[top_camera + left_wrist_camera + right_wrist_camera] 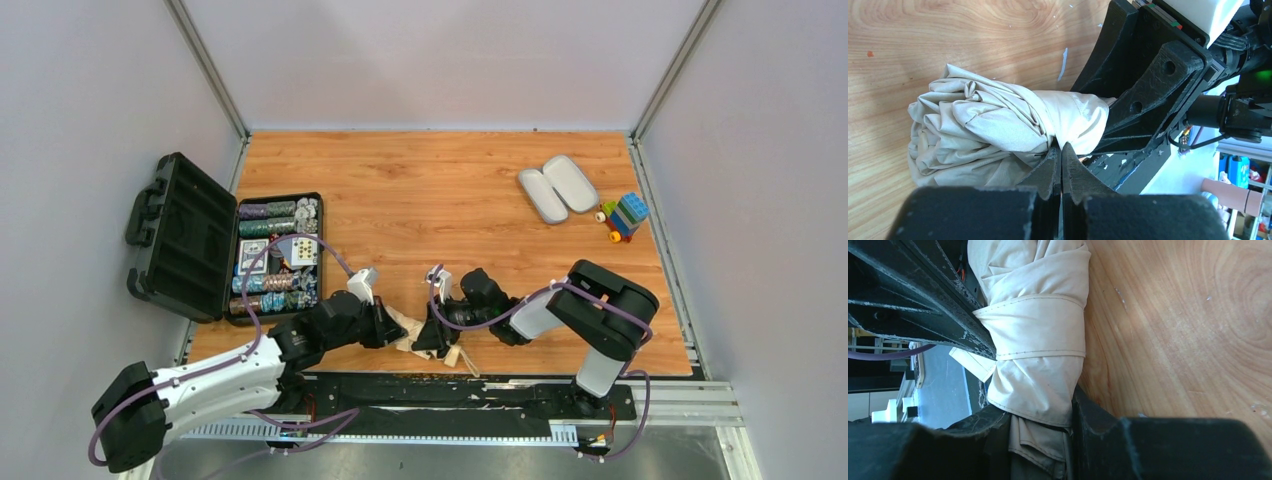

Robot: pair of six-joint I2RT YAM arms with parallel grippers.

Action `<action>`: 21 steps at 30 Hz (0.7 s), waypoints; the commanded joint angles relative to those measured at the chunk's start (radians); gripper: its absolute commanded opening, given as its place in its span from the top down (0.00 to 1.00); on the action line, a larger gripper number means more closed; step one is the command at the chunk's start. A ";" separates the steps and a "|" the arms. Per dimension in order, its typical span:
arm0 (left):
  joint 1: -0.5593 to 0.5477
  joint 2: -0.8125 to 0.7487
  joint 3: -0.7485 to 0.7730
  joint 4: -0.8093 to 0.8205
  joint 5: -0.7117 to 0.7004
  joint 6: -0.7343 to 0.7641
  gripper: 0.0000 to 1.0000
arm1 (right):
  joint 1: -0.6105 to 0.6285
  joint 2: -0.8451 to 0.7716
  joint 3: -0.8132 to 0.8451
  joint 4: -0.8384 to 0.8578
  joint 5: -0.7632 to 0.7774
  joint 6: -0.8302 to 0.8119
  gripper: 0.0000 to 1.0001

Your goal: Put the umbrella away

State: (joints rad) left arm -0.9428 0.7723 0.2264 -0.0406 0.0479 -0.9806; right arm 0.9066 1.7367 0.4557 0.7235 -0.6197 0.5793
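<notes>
The umbrella [408, 332] lies on the table [450, 200] at the bottom centre of the overhead view, close to the near edge, squeezed between the two grippers. The right gripper [1040, 427] grips it: at the bottom of its wrist view one finger sits on each side of the beige bundle, and fabric fills the gap. The left gripper [1062, 167] has its fingers pressed fully together, with the tips touching the fabric at the lower middle of its wrist view. I cannot tell whether any cloth is pinched between them. The strap [1033, 327] runs round the bundle in the upper middle of the right wrist view and looks snug, with the left gripper's black finger against its left edge.

The step in hand seems to be fastening that strap so the folds do not spring open. To do it well, the right gripper should hold firm without twisting. The left gripper's closed tips should press on the strap's free end, pushing into the bundle rather than sliding across it, since sliding could peel the tab loose. The loose pleats at the left of the left wrist view bulge, and a pull there may unwind the roll. This close to the table edge, pressure is best directed toward the upper part of the overhead frame.
</notes>
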 commanded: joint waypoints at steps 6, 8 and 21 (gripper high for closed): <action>-0.013 0.030 0.001 -0.245 0.095 -0.062 1.00 | -0.040 0.062 -0.005 -0.130 0.094 0.027 1.00; -0.013 0.008 -0.001 -0.243 0.114 -0.091 1.00 | -0.040 0.063 -0.006 -0.128 0.095 0.027 1.00; -0.013 0.151 0.056 -0.323 0.039 -0.061 0.92 | -0.040 0.088 -0.004 -0.102 0.071 0.028 1.00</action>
State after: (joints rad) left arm -0.9417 0.8673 0.3016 -0.1436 0.0654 -1.0691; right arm 0.8955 1.7718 0.4667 0.7391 -0.6754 0.6243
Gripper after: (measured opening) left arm 0.065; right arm 0.319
